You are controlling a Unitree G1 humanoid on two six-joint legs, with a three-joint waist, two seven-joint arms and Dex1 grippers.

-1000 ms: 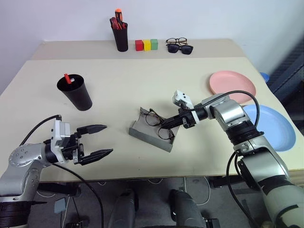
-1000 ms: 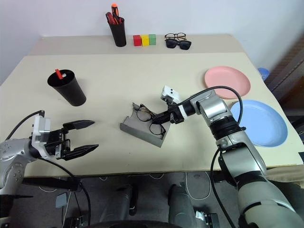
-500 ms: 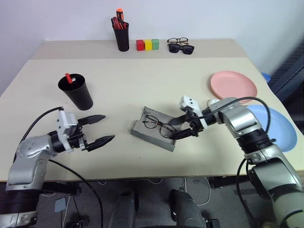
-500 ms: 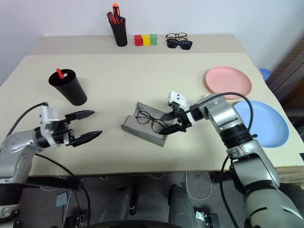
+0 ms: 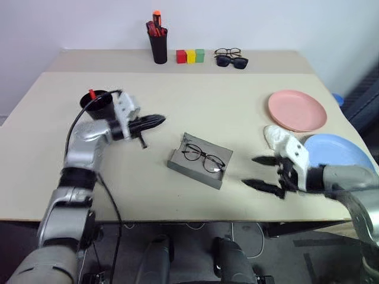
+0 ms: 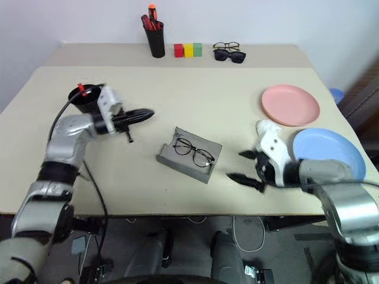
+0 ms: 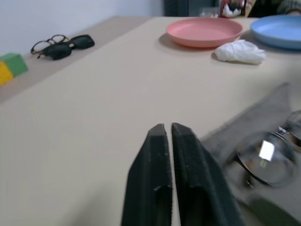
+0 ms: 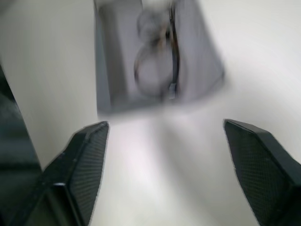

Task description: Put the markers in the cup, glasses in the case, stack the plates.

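The wire-framed glasses lie inside the open grey case at the table's middle, also seen in the right wrist view as glasses in the case. My right gripper is open and empty, to the right of the case and apart from it. My left gripper is shut on nothing and points right, just past the black cup. A red-capped marker stands in that cup. The pink plate and the blue plate lie side by side at the right.
At the back stand a black pen pot with red and orange pens, three coloured blocks and black sunglasses with another pair of spectacles. The table's front edge runs close below the right gripper.
My right gripper opened, let go of the glasses and drew back to the right; the glasses now rest in the case. My left gripper shut and swung up and forward, past the cup.
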